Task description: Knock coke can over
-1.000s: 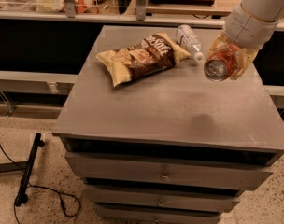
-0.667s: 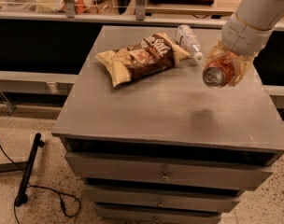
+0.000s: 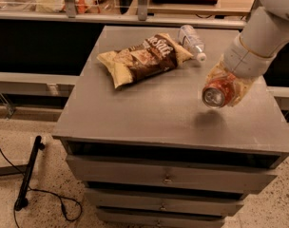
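Observation:
The coke can (image 3: 215, 94) is red with a silver top. It is tipped on its side with the top facing the camera, and it hangs in the air above the right part of the grey cabinet top (image 3: 149, 110). Its shadow lies on the surface just below it. My gripper (image 3: 224, 90) comes in from the upper right on a white arm and is shut on the can, with its pale fingers wrapped around the can's body.
A brown and yellow chip bag (image 3: 142, 58) lies at the back middle of the cabinet top. A clear plastic water bottle (image 3: 191, 41) lies beside it at the back right. Drawers (image 3: 163, 177) are below the front edge. A black cable (image 3: 28, 175) lies on the floor at the left.
My gripper has carried the tilted can lower and toward the front edge, slightly to the left. The chip bag and the bottle have not moved.

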{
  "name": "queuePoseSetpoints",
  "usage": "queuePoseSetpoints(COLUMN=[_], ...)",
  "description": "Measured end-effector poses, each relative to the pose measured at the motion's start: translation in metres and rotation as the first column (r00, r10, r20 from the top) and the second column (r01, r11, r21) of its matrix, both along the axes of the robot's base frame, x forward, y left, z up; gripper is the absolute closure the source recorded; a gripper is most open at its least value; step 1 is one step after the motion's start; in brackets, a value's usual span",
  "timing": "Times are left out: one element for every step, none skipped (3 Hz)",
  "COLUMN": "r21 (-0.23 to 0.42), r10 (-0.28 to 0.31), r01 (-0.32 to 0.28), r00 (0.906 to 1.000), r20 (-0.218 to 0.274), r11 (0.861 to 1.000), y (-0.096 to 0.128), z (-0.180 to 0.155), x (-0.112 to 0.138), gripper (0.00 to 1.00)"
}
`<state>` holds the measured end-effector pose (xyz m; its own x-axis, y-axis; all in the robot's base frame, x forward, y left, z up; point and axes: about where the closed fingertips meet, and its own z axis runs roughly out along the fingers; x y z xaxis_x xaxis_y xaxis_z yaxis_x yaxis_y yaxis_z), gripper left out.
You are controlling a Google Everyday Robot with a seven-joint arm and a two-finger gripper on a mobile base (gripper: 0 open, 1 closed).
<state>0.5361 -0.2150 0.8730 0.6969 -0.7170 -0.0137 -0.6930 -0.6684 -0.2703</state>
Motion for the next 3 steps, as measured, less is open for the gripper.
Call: queuePoseSetpoints(r21=[0.004, -0.005, -0.002], r10=[0.007, -0.007, -0.070], r01=[-0.007, 0.007, 0.070], r00=[0.9997, 0.9996, 0.9974], r20=[-0.024, -0.028, 0.018], r11=[1.000, 1.000, 0.998], y=[0.006, 0.008, 0.013], z=[-0.020, -0.036, -0.041], x=[-0.034, -0.061, -0.066], gripper=[1.00, 1.00, 1.00])
